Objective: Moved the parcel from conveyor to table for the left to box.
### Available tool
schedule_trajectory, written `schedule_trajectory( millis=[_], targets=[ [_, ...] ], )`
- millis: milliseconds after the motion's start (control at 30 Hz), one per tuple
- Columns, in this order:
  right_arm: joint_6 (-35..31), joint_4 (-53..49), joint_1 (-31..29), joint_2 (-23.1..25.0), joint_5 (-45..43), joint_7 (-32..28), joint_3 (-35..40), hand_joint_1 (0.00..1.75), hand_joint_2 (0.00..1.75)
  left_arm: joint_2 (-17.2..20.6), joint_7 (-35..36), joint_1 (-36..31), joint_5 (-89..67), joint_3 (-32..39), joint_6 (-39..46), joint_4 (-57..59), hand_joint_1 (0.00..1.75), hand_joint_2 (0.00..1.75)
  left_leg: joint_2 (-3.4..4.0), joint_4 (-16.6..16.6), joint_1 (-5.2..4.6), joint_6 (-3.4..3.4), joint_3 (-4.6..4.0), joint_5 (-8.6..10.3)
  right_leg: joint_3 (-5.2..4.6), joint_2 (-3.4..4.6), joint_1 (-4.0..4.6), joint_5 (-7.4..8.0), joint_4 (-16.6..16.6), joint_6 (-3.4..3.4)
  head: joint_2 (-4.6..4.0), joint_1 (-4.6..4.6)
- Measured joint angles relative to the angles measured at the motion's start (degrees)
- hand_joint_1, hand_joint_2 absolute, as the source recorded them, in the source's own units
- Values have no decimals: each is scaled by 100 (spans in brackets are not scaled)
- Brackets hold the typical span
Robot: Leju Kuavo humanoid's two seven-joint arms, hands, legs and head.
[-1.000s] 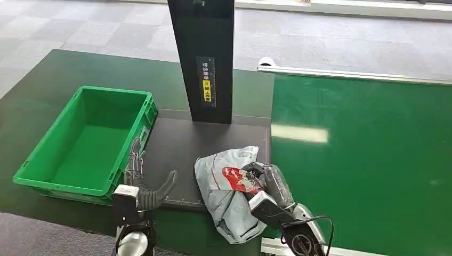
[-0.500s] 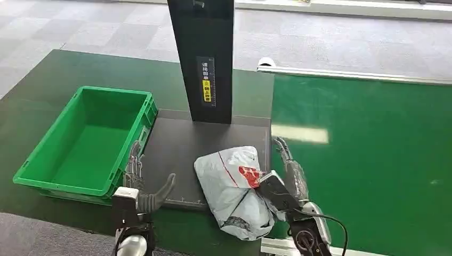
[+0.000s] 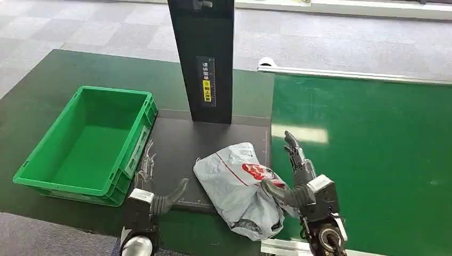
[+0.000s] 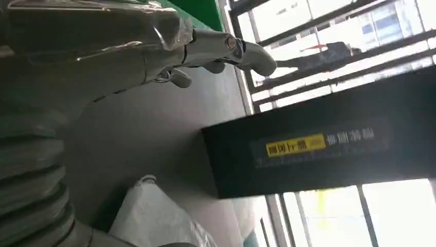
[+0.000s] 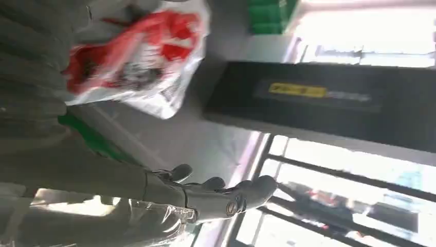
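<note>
A grey plastic parcel (image 3: 240, 189) with a red print lies on the dark mat (image 3: 181, 149) at the table's near edge. Its red print (image 5: 128, 56) shows in the right wrist view and its pale end (image 4: 154, 218) in the left wrist view. My right hand (image 3: 296, 176) stands open just right of the parcel, fingers (image 5: 216, 193) straight and pointing away, thumb toward the bag. My left hand (image 3: 154, 186) is open beside the mat's near left corner, fingers (image 4: 226, 49) spread, holding nothing. An empty green box (image 3: 88, 141) sits at the left.
A black upright post (image 3: 205, 58) with a yellow label stands at the back of the mat. The green conveyor belt (image 3: 373, 154) runs along the right, with a silver rail at its far side. Carpeted floor lies beyond the table.
My right hand drew off from the parcel to the right. The parcel settled flatter on the mat. My left hand shifted slightly right, toward the parcel.
</note>
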Motion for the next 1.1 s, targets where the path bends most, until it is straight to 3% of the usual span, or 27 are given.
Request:
schedule_trajectory(
  millis=[500, 1100],
  targets=[
    [650, -1015, 245, -66, -945, -335, -734, 0, 175, 48, 632, -360, -1709, -802, -398, 441, 0, 175, 2, 0, 0, 0, 4, 0, 4, 0, -1, 1, -1, 0, 0, 0],
    [672, -1150, 290, -44, -989, -383, -892, 0, 175, 87, 702, -419, -1854, -1041, -379, 640, 0, 175, 2, 0, 0, 0, 3, 0, 4, 1, -1, 1, -1, 0, 0, 2]
  ],
)
